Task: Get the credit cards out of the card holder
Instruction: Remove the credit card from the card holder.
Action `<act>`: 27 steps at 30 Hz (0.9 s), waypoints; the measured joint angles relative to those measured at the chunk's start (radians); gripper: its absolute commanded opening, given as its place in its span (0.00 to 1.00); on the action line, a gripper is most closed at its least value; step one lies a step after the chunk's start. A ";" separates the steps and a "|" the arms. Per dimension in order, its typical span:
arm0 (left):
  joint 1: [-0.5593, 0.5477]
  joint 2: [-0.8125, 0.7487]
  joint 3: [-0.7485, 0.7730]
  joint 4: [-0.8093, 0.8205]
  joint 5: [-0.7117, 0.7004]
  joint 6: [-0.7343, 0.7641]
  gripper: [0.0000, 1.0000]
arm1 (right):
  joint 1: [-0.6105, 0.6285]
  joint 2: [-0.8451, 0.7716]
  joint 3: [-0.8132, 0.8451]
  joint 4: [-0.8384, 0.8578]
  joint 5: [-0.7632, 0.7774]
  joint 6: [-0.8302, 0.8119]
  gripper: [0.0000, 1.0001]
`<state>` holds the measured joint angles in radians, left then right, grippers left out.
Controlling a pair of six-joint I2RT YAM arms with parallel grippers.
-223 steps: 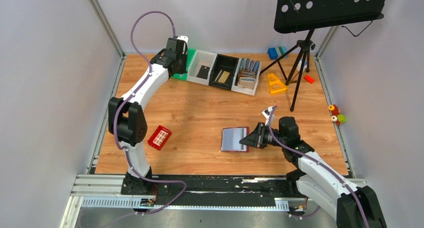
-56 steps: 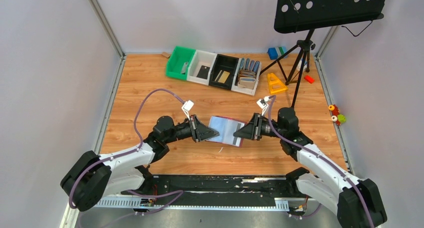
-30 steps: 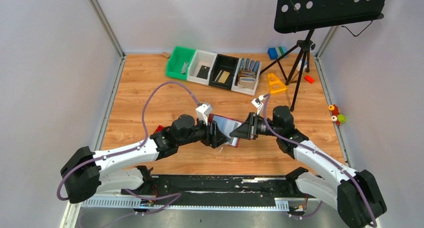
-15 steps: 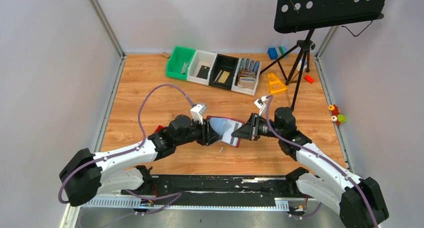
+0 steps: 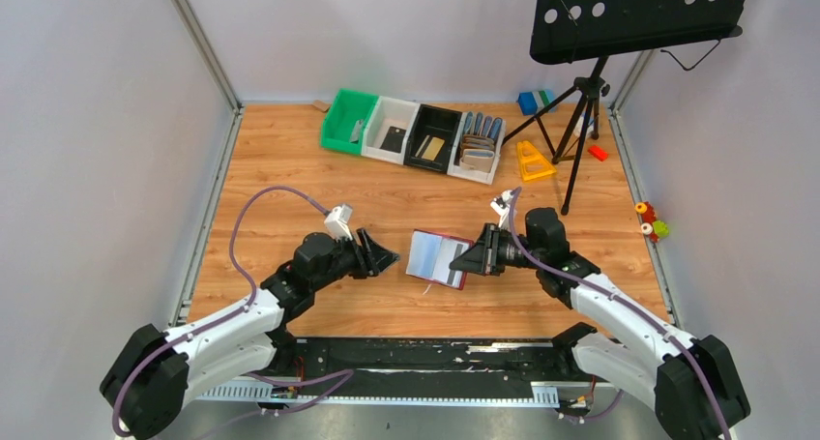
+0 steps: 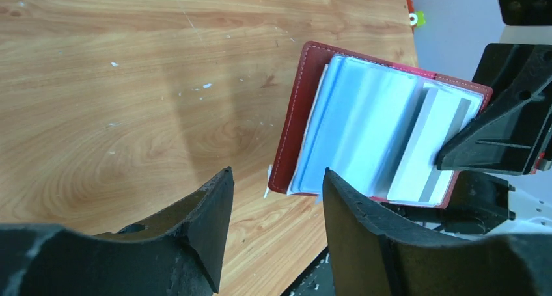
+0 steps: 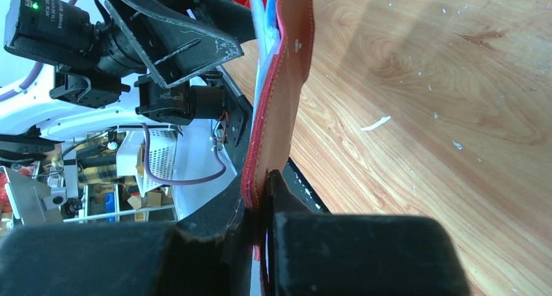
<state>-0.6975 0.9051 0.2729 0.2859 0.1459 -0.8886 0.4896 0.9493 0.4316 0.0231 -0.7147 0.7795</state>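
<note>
Your left gripper [image 5: 385, 258] has jaws apart, gripping nothing, tips aimed at the card holder [image 5: 435, 257] just beyond them. The holder is at the middle of the table [image 5: 290, 169], open, pockets facing the left gripper, long axis left-right. A pale grey card [image 6: 426, 149] sits in its right side. Your right gripper [image 5: 464, 261] is clamped on the holder's right edge.

I count one maroon leather folding card holder [image 5: 437, 258], one pale grey rectangular card [image 6: 426, 146] inside it, and four plastic bins [image 5: 343, 121].
</note>
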 measured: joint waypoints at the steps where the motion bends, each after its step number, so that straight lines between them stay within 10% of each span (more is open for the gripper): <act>1: 0.006 -0.012 -0.008 -0.008 -0.005 -0.002 0.65 | 0.000 0.003 0.000 -0.001 0.000 0.000 0.00; 6: 0.006 -0.036 -0.006 -0.012 0.011 0.032 0.67 | 0.000 0.026 0.000 0.000 -0.001 -0.001 0.00; 14: -0.084 0.032 0.065 0.056 0.125 0.086 0.42 | 0.000 0.051 -0.008 0.041 -0.022 0.003 0.00; 27: -0.100 0.216 0.109 0.261 0.361 -0.029 0.41 | 0.000 0.045 -0.048 0.256 -0.156 0.072 0.00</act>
<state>-0.7971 1.1213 0.3820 0.5465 0.5068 -0.9176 0.4896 0.9939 0.3840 0.2787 -0.8711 0.8520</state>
